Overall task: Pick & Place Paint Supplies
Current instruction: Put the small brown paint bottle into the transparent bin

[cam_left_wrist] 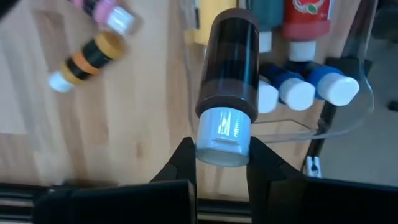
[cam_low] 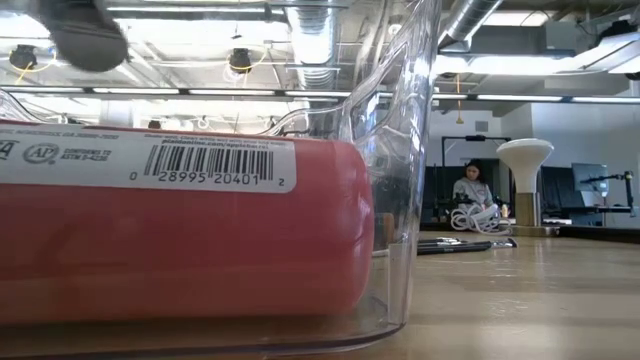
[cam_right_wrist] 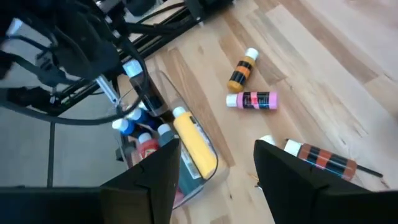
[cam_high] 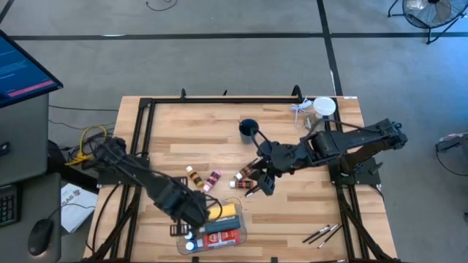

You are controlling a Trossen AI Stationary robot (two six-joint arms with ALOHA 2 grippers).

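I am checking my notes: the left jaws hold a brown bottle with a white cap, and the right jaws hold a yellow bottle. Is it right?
Not quite. The right gripper is open and empty; the right wrist view shows the yellow bottle lying in the clear tray. The left gripper does hold the brown bottle.

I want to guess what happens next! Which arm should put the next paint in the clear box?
Probably the left. Its end effector already grips a brown bottle right beside the clear bin. The right end effector is open and empty, above the loose bottles.
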